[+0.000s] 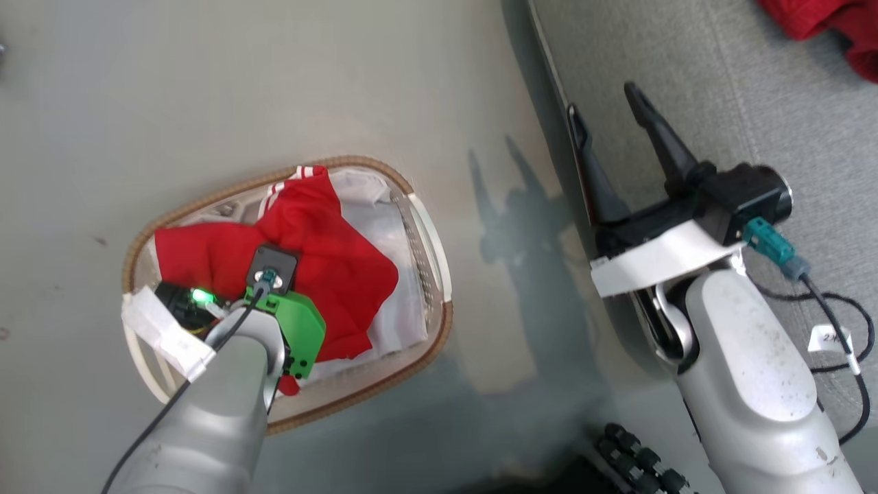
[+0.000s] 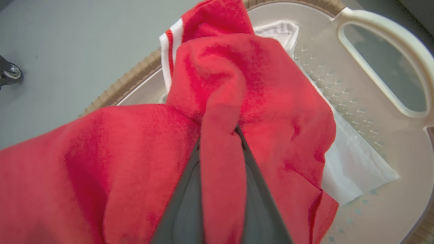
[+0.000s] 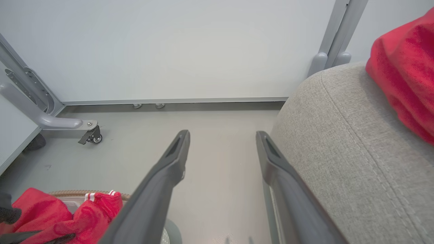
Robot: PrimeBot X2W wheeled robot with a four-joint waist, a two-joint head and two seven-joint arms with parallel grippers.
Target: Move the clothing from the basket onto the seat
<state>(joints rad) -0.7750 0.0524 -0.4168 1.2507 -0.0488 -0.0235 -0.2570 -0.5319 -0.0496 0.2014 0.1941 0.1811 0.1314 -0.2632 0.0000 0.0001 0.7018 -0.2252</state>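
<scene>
One basket (image 1: pixel 357 160) holds clothing (image 1: pixel 322 254); another red garment (image 1: pixel 823 27) lies on the seat (image 1: pixel 789 116). Left gripper (image 2: pixel 220 133) pinches a fold; right gripper (image 1: pixel 602 101) gapes over the seat's edge, bare floor (image 1: pixel 494 103) between.

Floor (image 1: pixel 274 82): smooth grey-green, a few dark scuffs, soft shadow (image 1: pixel 528 233) right of centre. Wall (image 3: pixel 203 44): plain pale panel, thin grey strip (image 3: pixel 176 100) along its base, two small feet (image 3: pixel 147 105) under it. Grey metal frame (image 3: pixel 40 115) at the left of the right wrist view, standing on a caster (image 3: pixel 91 136). Two grey posts (image 3: pixel 340 37) rise at the wall's right end. Light is even and diffuse.
</scene>
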